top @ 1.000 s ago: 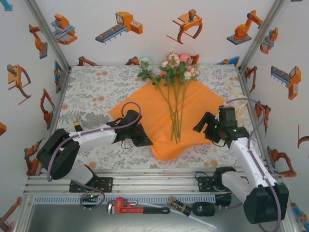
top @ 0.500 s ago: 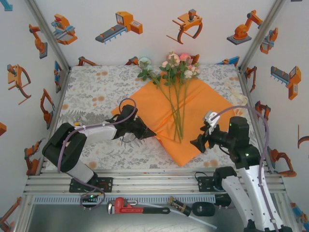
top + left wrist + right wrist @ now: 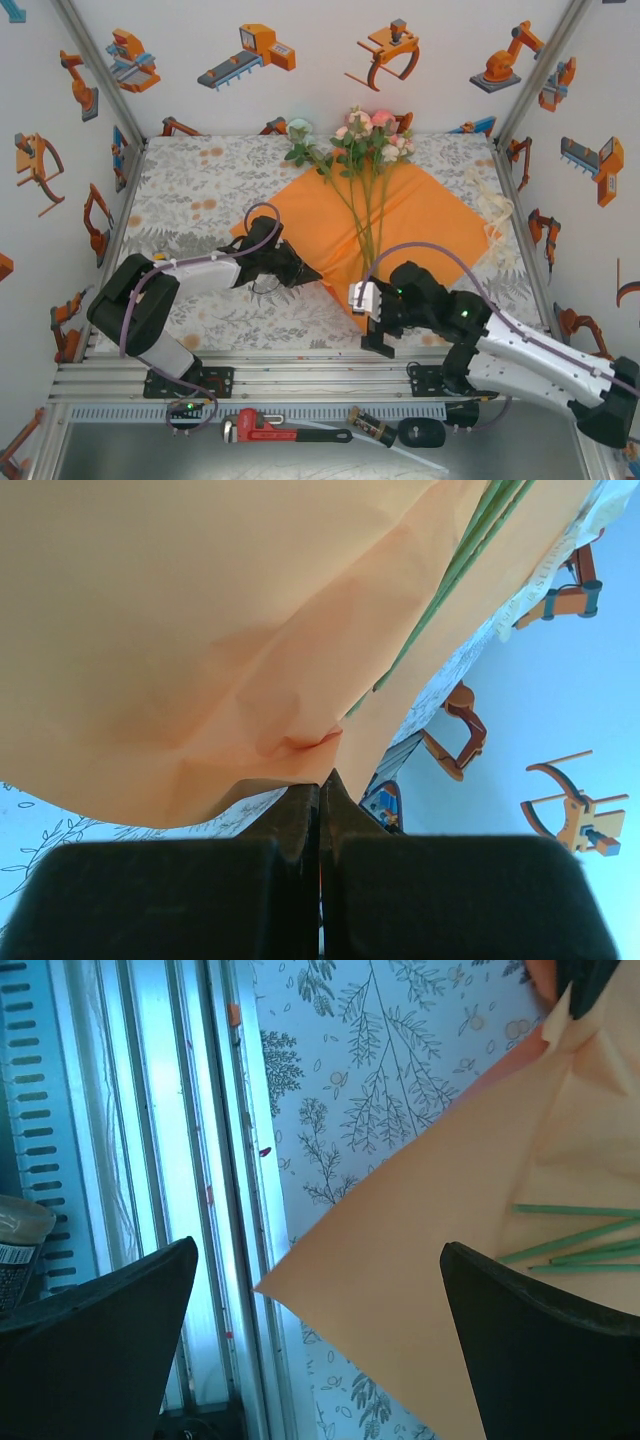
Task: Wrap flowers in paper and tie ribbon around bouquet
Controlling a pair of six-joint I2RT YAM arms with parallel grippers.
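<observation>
Top external: left gripper [image 3: 313, 277] pinches the left edge of the paper [image 3: 425, 215]; right gripper [image 3: 372, 322] spread above its near corner.

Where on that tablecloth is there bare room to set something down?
Widest bare tablecloth: far left, between the left wall and the paper. A thinner strip runs along the near edge, between the left gripper and right gripper. Crowded: the middle, the flowers on the paper and both grippers at its near edges; the ribbon lies by the right wall.
</observation>
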